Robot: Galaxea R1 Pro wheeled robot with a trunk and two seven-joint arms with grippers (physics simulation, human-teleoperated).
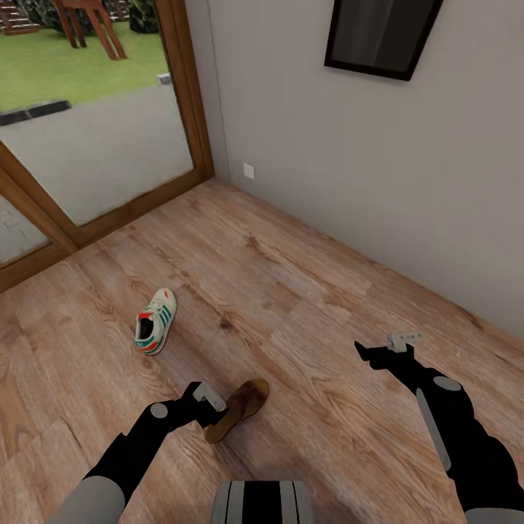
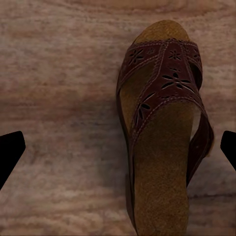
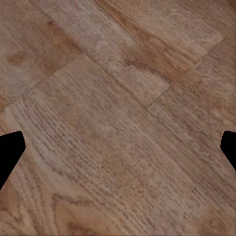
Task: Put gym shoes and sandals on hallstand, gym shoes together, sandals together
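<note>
One brown sandal (image 1: 237, 410) lies flat on the corridor floor (image 1: 313, 306) near the bottom centre of the head view. My left gripper (image 1: 215, 413) hovers right over its heel end. In the left wrist view the sandal (image 2: 162, 128) with its dark cut-out strap sits between the wide-apart fingertips (image 2: 10, 150), so the left gripper (image 2: 118, 147) is open and holds nothing. A cream-white gym shoe (image 1: 156, 321) with green stripes lies on the planks further ahead to the left. My right gripper (image 1: 367, 354) hangs open over bare planks (image 3: 118, 123) on the right.
A grey wall (image 1: 378, 145) runs along the right with a dark framed panel (image 1: 382, 33) on it. A wood-framed glass door (image 1: 94, 145) closes the far left. My own base (image 1: 262, 502) shows at the bottom edge.
</note>
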